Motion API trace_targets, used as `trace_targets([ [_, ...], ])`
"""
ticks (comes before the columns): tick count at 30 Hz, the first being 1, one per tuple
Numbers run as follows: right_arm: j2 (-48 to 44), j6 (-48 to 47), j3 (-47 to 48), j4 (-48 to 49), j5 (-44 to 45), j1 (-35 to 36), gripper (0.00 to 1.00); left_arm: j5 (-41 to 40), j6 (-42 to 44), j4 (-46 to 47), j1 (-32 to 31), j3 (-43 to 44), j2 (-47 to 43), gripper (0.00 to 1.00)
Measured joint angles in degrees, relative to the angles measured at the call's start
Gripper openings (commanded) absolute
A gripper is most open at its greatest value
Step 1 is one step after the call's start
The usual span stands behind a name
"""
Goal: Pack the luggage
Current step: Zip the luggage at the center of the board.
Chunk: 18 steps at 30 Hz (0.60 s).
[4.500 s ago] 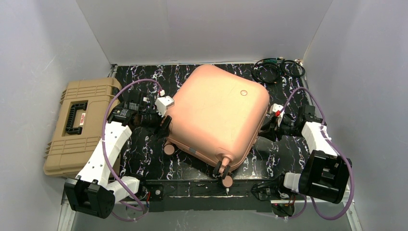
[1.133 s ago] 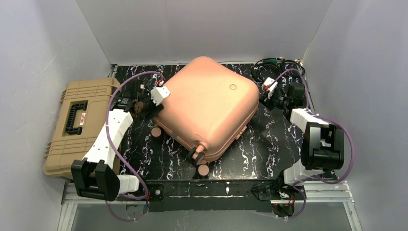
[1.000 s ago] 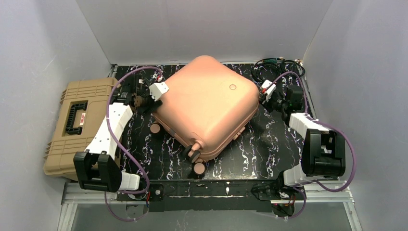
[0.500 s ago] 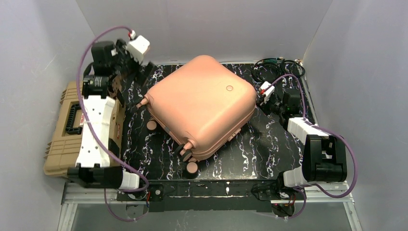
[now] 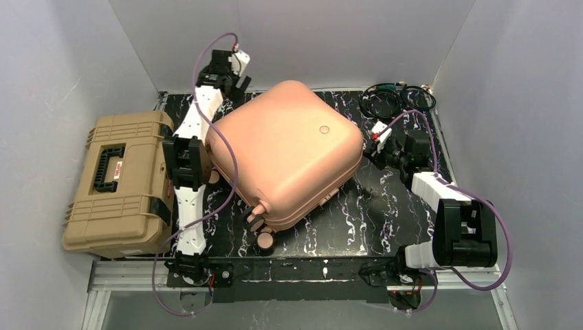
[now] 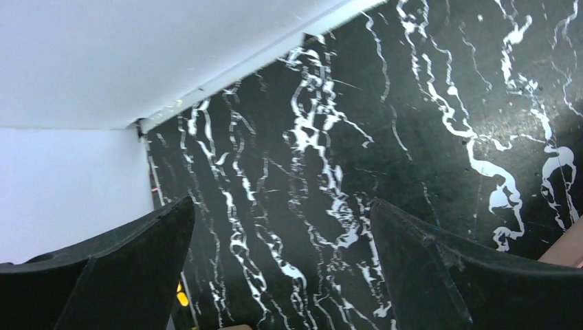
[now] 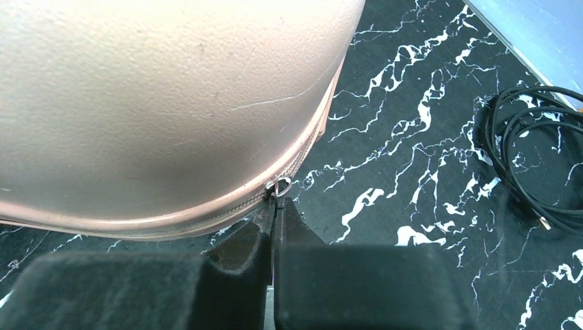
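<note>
The peach-pink luggage (image 5: pixel 285 155) lies closed, shell up, on the black marbled table (image 5: pixel 385 213), its wheels toward the near edge. My right gripper (image 5: pixel 377 146) is at its right side, shut on the metal zipper pull (image 7: pixel 278 187) at the seam of the luggage (image 7: pixel 158 103). My left gripper (image 5: pixel 239 81) is raised above the luggage's far left corner, open and empty; in the left wrist view its gripper (image 6: pixel 282 227) frames only bare table (image 6: pixel 330 158).
A tan ribbed toolbox (image 5: pixel 117 182) with a black handle lies at the left table edge. A coil of black cables (image 5: pixel 395 100) lies at the far right corner, also in the right wrist view (image 7: pixel 529 158). White walls enclose three sides.
The left arm moved away from the luggage's left side and swung back to its far left corner. The luggage has shifted left and back. The right gripper followed it, staying at the seam.
</note>
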Motion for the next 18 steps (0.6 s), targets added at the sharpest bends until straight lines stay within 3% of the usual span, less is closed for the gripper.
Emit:
trace_targets([
  [8,-0.8,-3.3,-0.2,-2.2,-2.6,0.0,0.01,-1.5,1.8,1.2,-4.9,2.0,4.4,0.98],
  [18,-6.2,-5.1,-0.3,-13.5,-5.4,-2.0,0.01,6.2,7.1,4.4,-6.5,-1.9,4.4,0.98],
])
